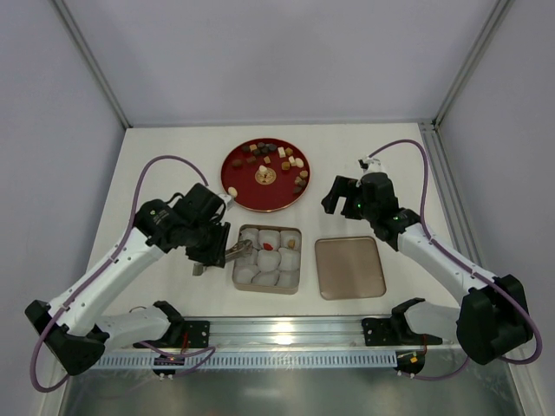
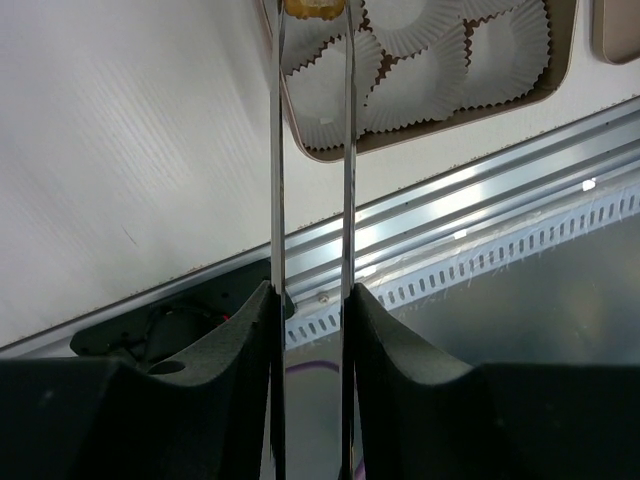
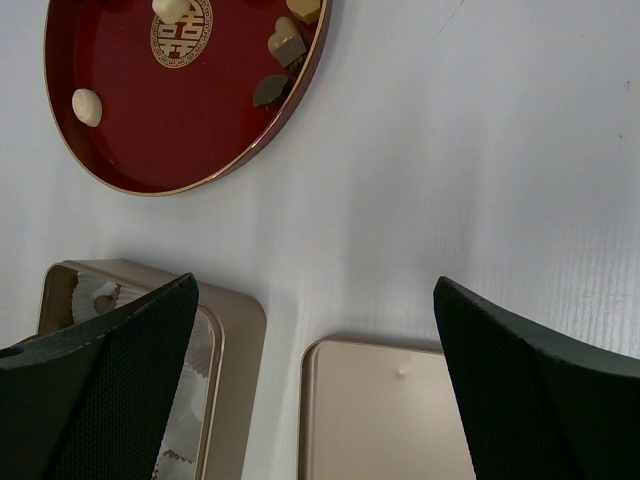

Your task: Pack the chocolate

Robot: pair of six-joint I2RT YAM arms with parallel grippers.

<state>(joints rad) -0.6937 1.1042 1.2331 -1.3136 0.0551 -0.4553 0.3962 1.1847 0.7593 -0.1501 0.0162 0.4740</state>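
Where lettering was sought, only one mark was found: a gold round emblem [image 3: 181, 30] at the centre of the red plate [image 1: 238, 189], bearing what looked like a Chinese double-happiness character. No brand or label could be read on any other item.

Left tool [image 2: 312, 295]: clamped on a pair of metal tweezers [image 2: 279, 150], whose two thin blades ran forward between its black fingers. The arm was bent at the elbow and reached in from the left. The tweezer tips pinched a tan chocolate [image 2: 315, 8] over the left side of the gold tin [image 1: 300, 260].

Right tool [image 3: 314, 282]: jaws spread wide and holding nothing. It hovered above the white desk [image 1: 173, 147], between the plate and the tin lid [image 1: 349, 267], with the arm stretched in from the right.

Chocolates [image 1: 277, 154]: most lay loose on the plate in dark brown, tan and cream, gathered toward its far and right side. One red chocolate [image 1: 269, 246] sat in a cup in the far half of the tin.

Tin: lined with crinkled white paper cups [image 2: 415, 25] and set just nearer than the plate.
Lid: flat, beside the tin on its right, not touching it.
Aluminium rail [image 2: 480, 190]: along the near desk edge.
Purple cable [image 1: 139, 186]: looped beside the left arm.
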